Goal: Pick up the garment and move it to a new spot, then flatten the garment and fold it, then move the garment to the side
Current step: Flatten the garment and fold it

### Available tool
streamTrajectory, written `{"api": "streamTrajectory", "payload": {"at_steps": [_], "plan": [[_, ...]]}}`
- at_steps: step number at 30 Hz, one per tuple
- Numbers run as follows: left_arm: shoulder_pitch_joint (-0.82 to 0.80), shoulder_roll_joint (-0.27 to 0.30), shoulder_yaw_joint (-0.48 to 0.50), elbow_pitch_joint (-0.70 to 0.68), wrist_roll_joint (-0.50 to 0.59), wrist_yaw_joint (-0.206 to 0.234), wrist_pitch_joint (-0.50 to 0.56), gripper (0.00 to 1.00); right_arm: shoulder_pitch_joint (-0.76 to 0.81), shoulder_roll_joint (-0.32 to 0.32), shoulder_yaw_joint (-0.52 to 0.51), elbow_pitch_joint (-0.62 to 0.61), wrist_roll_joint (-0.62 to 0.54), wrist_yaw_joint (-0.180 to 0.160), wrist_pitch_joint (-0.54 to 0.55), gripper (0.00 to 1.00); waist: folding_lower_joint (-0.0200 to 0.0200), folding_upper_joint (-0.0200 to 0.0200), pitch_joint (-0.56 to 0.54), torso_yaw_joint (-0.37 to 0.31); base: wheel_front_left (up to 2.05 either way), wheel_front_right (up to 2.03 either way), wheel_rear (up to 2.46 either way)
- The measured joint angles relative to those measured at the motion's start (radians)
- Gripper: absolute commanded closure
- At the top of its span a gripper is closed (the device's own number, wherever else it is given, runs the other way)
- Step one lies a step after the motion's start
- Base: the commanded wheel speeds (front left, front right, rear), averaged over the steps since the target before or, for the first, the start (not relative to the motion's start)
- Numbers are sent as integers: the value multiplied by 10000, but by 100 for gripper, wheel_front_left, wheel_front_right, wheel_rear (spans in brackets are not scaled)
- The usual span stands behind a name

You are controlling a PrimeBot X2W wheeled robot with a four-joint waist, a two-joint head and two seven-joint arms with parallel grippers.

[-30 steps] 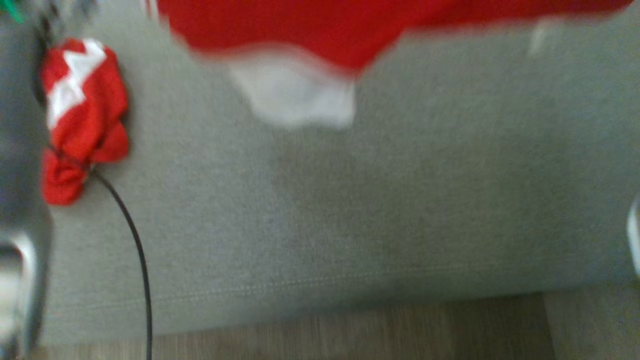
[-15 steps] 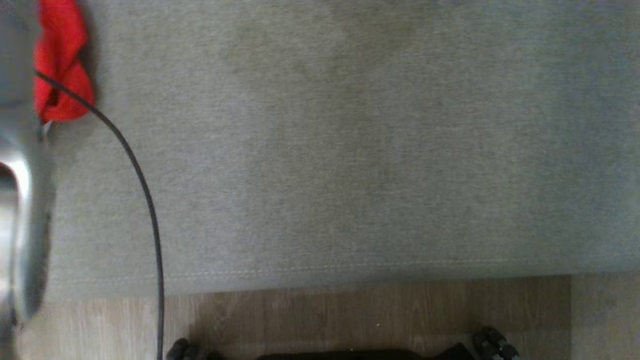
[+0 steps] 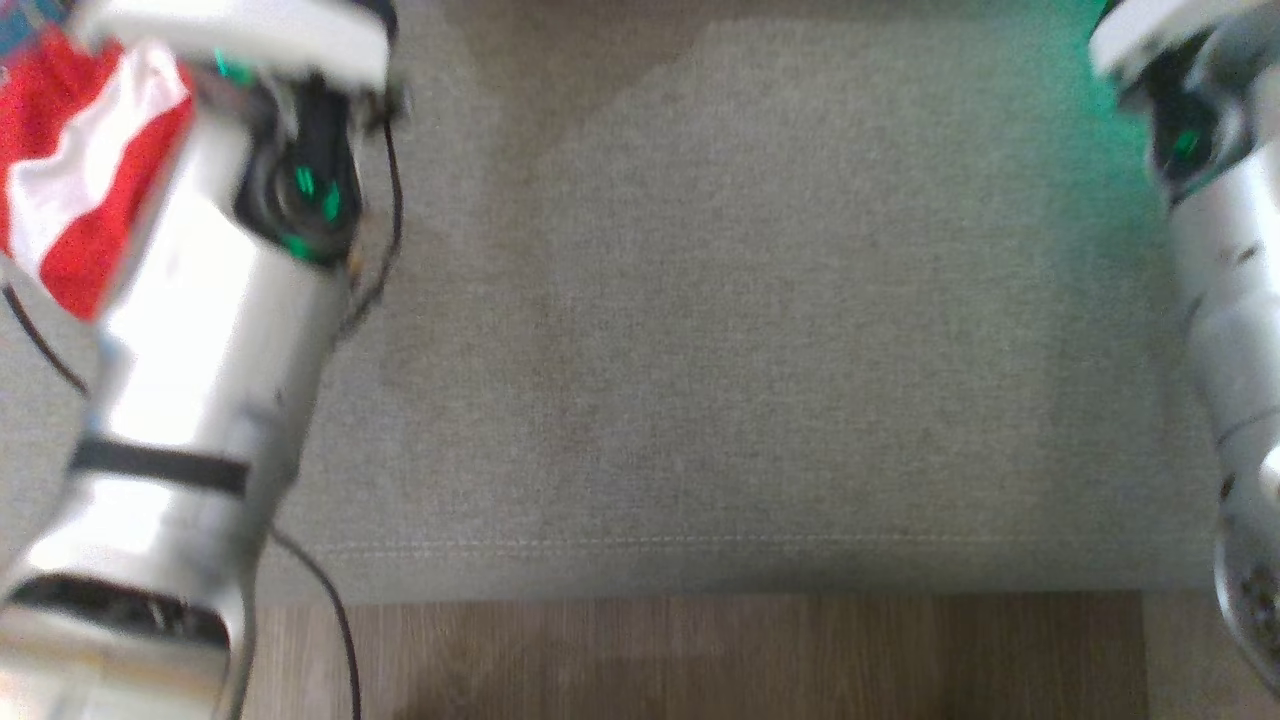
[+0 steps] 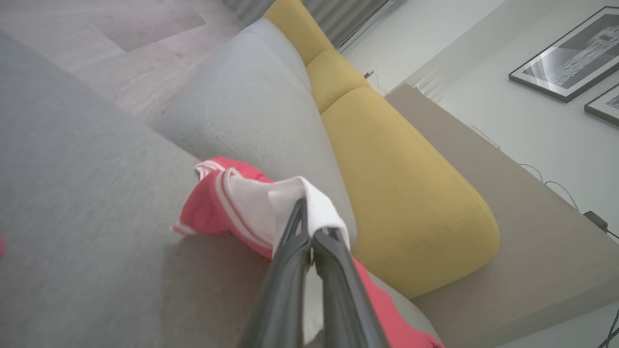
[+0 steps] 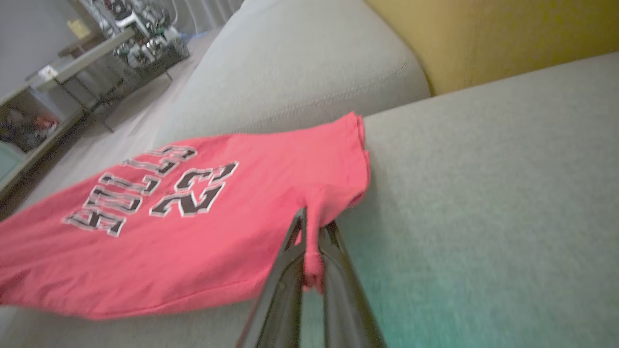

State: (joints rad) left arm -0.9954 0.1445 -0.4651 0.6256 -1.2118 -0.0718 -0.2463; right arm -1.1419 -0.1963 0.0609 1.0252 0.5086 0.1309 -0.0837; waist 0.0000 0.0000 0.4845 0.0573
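The garment is a red jersey with white trim and black "BULLS 23" lettering (image 5: pixel 159 188). It hangs stretched just above the grey sofa seat (image 3: pixel 720 330). My left gripper (image 4: pixel 309 231) is shut on a white-trimmed corner of the garment (image 4: pixel 251 203), pinched between the dark fingers. My right gripper (image 5: pixel 312 231) is shut on a red edge of the garment (image 5: pixel 333 193), whose body spreads away to the left of that view. In the head view a separate bunched red and white garment (image 3: pixel 70 200) shows behind my pale left forearm (image 3: pixel 200 350). My right forearm (image 3: pixel 1230 300) runs along the right edge.
Yellow back cushions (image 4: pixel 401 183) rise behind the grey seat. The seat's front seam (image 3: pixel 700 548) meets a wooden floor (image 3: pixel 700 660). A black cable (image 3: pixel 330 610) trails from my left arm. A cluttered metal rack (image 5: pixel 140 43) stands beyond the sofa end.
The head view has shifted, so the camera has moved. Both forearms now fill its left and right edges, and the red and white bunch sits at the upper left behind the left forearm.
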Motion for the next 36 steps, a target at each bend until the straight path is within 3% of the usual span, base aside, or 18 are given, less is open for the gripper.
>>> {"api": "streamTrajectory", "payload": {"at_steps": [7, 17, 27, 36], "plan": [[1964, 571, -606, 253, 127, -171, 173, 100, 1270, -299, 1551, 332, 343, 0, 757, 100, -1, 0, -1211, -47, 0, 0, 0], [3804, 1555, -2036, 102, 1202, -297, 694, 100, 2287, -895, 3106, 644, 786, 0, 1528, 100, -1, 1, -2530, -126, 0, 0, 0], [5062, 2439, -2895, -1137, 1384, -431, 1645, 100, 3240, -1580, 4437, 426, 1519, 0, 2888, 100, -1, 1, -3318, -164, 0, 0, 0], [6074, 3549, -3340, -2842, 752, -487, 3158, 100, 4063, -2516, 5733, -855, 2840, 0, 4824, 100, -1, 1, -3855, -308, 0, 0, 0]]}}
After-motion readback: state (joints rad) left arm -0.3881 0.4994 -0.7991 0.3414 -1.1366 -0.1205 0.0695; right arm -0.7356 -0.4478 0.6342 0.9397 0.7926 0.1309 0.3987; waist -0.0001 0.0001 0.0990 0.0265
